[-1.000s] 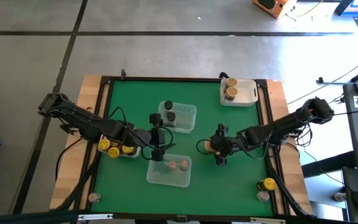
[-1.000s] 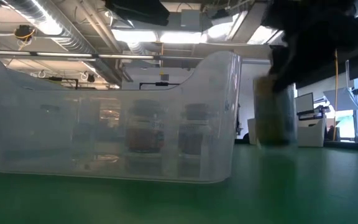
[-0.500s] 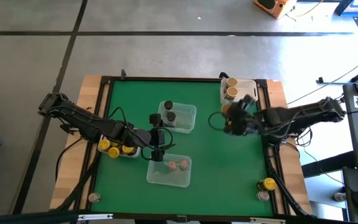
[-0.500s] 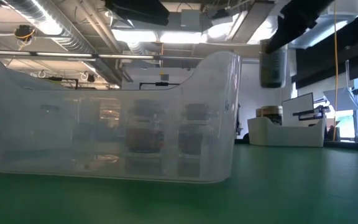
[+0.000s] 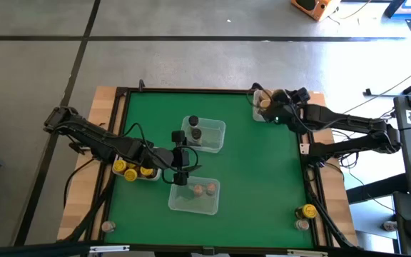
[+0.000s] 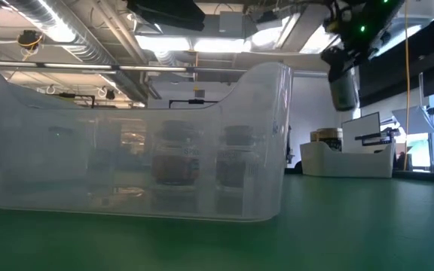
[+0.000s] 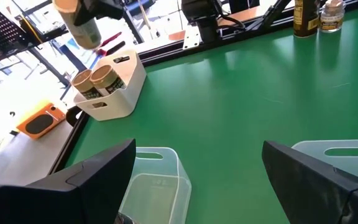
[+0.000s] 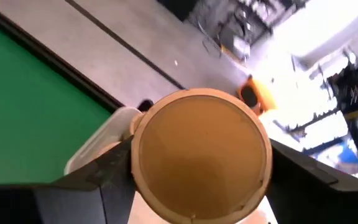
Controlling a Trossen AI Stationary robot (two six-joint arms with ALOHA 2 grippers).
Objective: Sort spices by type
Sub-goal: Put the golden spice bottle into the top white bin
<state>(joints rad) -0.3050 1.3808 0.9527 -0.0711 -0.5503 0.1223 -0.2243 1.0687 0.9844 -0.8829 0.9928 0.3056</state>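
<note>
The green table mat [image 5: 248, 171] fills the wooden-edged table, with both dark arms reaching in over it from the two sides.

The right arm [image 5: 348, 132] stretches to the far right corner. The right gripper [image 5: 275, 108] hangs over the white tray [image 5: 285, 107] there, its fingers clamped on a tan-lidded spice jar [image 8: 201, 155]. The right wrist view shows the round tan lid filling the space between the two dark fingers, with the tray's white edge just beyond. In the low view the jar [image 6: 343, 89] hangs in the air above the tray [image 6: 345, 162]; in the left wrist view it [image 7: 84, 28] is held above two more tan-lidded jars [image 7: 95, 79] standing upright side by side in the tray [image 7: 114, 99].

The left arm [image 5: 91, 139] lies across the left side of the mat. The left gripper [image 5: 179, 157] sits between two clear tubs with its fingers [image 7: 309, 174] spread wide apart and nothing between them.

The far clear tub [image 5: 214, 128] near the mat's centre holds two black-lidded jars [image 5: 194, 127]. The near clear tub [image 5: 191, 203] holds two pinkish-brown-lidded jars [image 5: 204, 189]. A third container [image 5: 152, 177] at the left edge of the mat, partly hidden under the left arm, holds yellow-lidded jars [image 5: 125, 168].

At the near right corner a yellow-lidded jar [image 5: 308, 212] stands on the mat, with a pale-lidded jar [image 5: 302, 224] just beside it. Another small jar [image 5: 107, 227] stands at the near left corner on the mat.
</note>
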